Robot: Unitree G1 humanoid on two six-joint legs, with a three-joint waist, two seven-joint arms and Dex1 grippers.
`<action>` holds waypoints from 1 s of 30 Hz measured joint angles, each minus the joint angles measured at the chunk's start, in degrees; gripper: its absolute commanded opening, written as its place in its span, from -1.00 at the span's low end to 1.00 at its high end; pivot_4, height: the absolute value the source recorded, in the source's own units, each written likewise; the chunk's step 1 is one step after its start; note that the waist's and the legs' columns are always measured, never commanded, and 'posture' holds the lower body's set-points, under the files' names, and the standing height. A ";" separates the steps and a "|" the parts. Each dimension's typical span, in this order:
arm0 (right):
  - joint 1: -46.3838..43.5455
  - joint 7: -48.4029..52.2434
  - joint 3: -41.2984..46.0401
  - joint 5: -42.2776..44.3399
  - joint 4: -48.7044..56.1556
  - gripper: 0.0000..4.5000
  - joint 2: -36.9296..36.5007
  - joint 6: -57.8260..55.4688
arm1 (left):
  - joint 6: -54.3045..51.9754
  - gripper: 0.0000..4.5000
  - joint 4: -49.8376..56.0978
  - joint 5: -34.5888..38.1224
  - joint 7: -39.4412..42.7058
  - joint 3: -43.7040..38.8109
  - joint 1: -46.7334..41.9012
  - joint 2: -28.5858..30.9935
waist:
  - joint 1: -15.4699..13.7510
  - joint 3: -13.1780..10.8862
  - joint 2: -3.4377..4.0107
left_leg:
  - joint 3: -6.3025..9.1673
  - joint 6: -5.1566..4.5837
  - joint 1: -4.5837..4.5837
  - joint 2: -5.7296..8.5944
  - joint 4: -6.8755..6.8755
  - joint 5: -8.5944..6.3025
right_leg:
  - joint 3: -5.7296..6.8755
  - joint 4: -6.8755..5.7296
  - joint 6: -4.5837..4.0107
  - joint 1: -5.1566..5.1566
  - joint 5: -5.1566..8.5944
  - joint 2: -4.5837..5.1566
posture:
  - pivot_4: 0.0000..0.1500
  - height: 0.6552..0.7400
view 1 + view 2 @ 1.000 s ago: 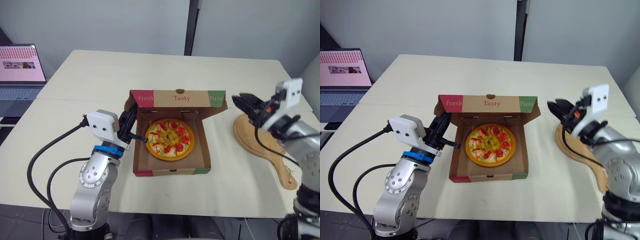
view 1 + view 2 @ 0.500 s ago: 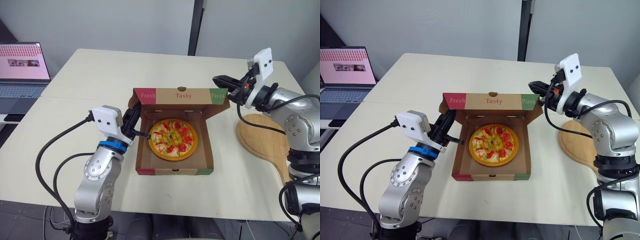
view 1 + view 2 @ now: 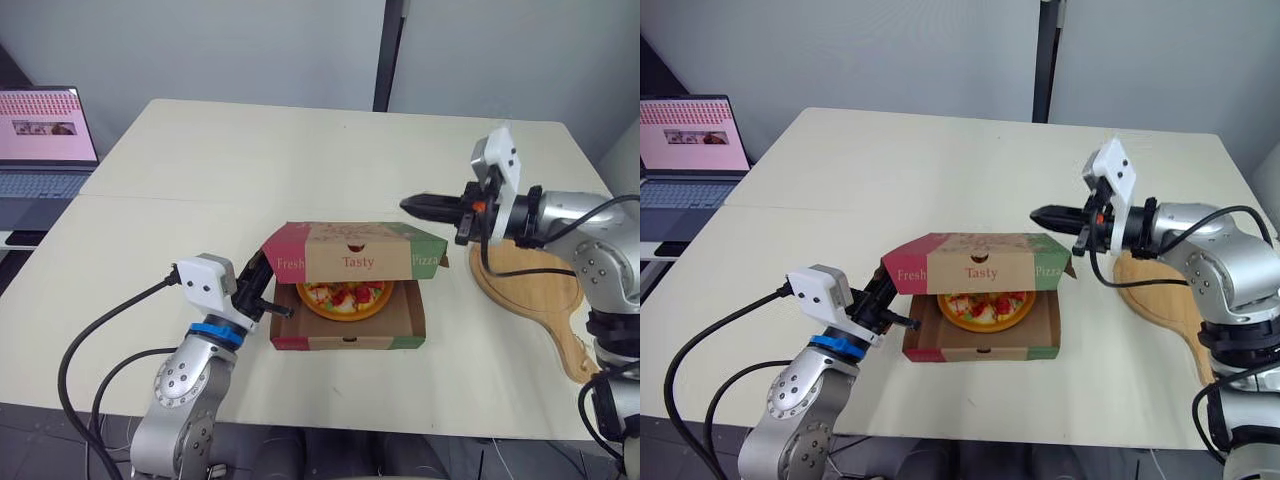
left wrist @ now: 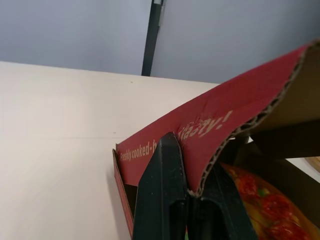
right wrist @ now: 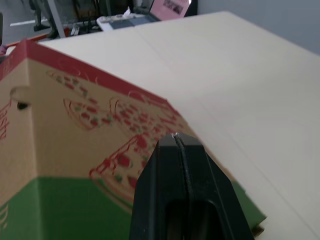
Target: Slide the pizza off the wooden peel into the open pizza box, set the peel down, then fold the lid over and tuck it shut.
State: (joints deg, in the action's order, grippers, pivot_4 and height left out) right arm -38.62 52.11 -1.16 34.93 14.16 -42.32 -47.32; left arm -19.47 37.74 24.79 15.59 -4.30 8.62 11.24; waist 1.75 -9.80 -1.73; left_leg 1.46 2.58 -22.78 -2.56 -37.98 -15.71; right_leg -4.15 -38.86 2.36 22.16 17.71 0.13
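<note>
Nearest the robot, the left gripper (image 3: 280,308) is at the left side of the pizza box (image 3: 345,341). In the left wrist view its two black fingers (image 4: 165,190) are drawn in tight on a red cardboard edge there, pinching it between them. The box sits on the pale table (image 3: 250,160) with the pizza (image 3: 343,297) lying inside on its floor, partly seen under the lid (image 3: 350,238). The lid is folded about halfway over, its top roughly level and its front flap hanging down over the opening. At the lid's far right corner is the right gripper (image 3: 412,205), its fingers (image 5: 185,190) pressed together with nothing between them, their tip at or just over the lid's top surface; contact cannot be told for sure. The wooden peel (image 3: 530,290) lies flat on the table just right of the box, bare. At the far left stands an open laptop (image 3: 40,140)
</note>
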 measured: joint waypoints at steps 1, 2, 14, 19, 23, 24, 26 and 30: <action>0.47 0.41 -0.17 -0.01 0.40 -1.00 -0.33 0.01 | -0.16 -0.82 0.49 1.07 0.37 -0.29 0.98 0.30 | 0.06 -0.01 0.02 | 0.01 0.00 0.02 0.00 0.01 0.00 | 0.00 0.00 0.00 0.00 0.00 0.00 | 1.00 1.00; 1.09 0.72 -0.24 -0.05 1.01 -1.00 -0.52 0.10 | -0.51 -0.75 1.01 2.24 1.07 -0.72 2.33 1.06 | 0.09 -0.01 0.02 | 0.01 0.00 0.04 0.01 0.01 0.00 | 0.00 0.00 0.00 0.00 0.00 -0.02 | 1.00 1.00; 7.17 4.30 -4.05 -2.84 5.29 -1.00 -2.81 3.32 | -20.72 0.64 -5.29 33.98 20.30 -22.44 13.37 29.69 | 0.06 -0.18 0.20 | 0.03 0.00 0.10 -0.06 0.01 0.00 | 0.09 -0.04 -0.25 0.05 0.18 -0.11 | 1.00 1.00; 10.29 5.33 -6.90 -6.30 6.11 -1.00 -3.41 6.65 | -26.07 0.56 -12.03 45.51 19.96 -29.66 -0.54 37.76 | -0.28 -0.21 0.15 | 0.05 0.00 0.04 -0.07 0.00 0.00 | 0.14 -0.01 -0.24 0.04 0.18 -0.01 | 1.00 1.00; 11.22 4.80 -6.63 -6.82 6.98 -1.00 -2.97 7.57 | -28.82 0.08 -14.23 47.81 20.90 -22.91 -18.15 42.25 | -0.25 -0.24 0.07 | 0.04 0.02 0.02 0.05 -0.01 0.01 | 0.12 0.00 -0.23 0.03 0.17 -0.04 | 1.00 1.00; 11.48 4.62 -6.33 -6.85 7.14 -1.00 -2.99 7.96 | -29.21 -0.07 -14.56 46.63 22.82 -20.02 -20.72 43.69 | -0.16 -0.24 0.07 | 0.03 0.02 0.05 0.08 0.02 0.01 | 0.11 0.00 -0.22 0.02 0.17 -0.04 | 1.00 1.00; 12.69 4.06 -5.02 -6.90 7.31 -1.00 -3.24 8.28 | -29.27 -0.34 -16.13 42.41 27.09 -13.78 -24.77 45.49 | 0.12 -0.26 0.11 | -0.01 0.02 0.08 0.06 0.05 0.01 | 0.10 -0.03 -0.23 0.05 0.17 -0.08 | 1.00 1.00; 13.88 2.89 -1.41 -7.05 7.35 -1.00 -5.08 8.24 | -28.39 -0.93 -20.42 32.68 36.11 -1.88 -33.04 46.88 | 0.20 -0.35 0.21 | -0.10 0.02 0.04 -0.02 0.04 0.01 | 0.09 -0.06 -0.27 0.11 0.19 -0.27 | 1.00 1.00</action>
State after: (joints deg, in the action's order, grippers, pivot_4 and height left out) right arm -24.74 55.00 -2.57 27.88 21.51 -47.39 -39.08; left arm -47.86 17.31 57.47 51.70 -6.18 -24.41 58.12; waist 1.96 -10.15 -1.53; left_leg 1.37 2.59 -22.74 -2.58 -37.94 -15.70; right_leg -4.06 -38.92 2.09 22.27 17.90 -0.14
